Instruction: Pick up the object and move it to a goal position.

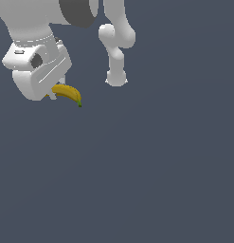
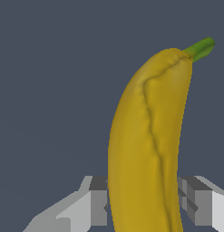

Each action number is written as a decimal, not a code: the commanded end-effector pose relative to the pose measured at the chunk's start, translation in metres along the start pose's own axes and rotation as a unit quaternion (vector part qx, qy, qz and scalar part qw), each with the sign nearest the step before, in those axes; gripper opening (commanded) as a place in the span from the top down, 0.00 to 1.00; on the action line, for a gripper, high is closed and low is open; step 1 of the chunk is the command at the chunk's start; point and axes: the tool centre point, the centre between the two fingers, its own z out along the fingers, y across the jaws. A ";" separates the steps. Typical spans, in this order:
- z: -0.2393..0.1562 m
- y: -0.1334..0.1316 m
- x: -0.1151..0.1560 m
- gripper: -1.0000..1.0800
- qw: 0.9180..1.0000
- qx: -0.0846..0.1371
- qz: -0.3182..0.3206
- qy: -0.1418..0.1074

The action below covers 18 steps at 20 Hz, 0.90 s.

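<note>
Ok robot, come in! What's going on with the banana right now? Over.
Gripper shut on banana, fingers either side of it. Green stem tip sticks out past the gripper. Nothing in the way in either view. Over.

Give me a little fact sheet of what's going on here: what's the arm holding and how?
object: banana, yellow with a green stem tip
gripper: gripper, a finger on each side of the banana, closed on it
grip spot: around the middle of the banana
stem: sticks out past the gripper, toward the exterior view's right
surroundings: plain dark grey floor
</note>
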 end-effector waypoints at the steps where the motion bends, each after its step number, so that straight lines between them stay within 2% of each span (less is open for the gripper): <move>1: -0.022 0.000 -0.014 1.00 1.000 0.000 0.000 0.000; 9: -0.063 0.002 -0.041 1.00 1.000 0.000 0.000 -0.001; 18: -0.074 0.004 -0.049 1.00 1.000 0.000 0.001 -0.001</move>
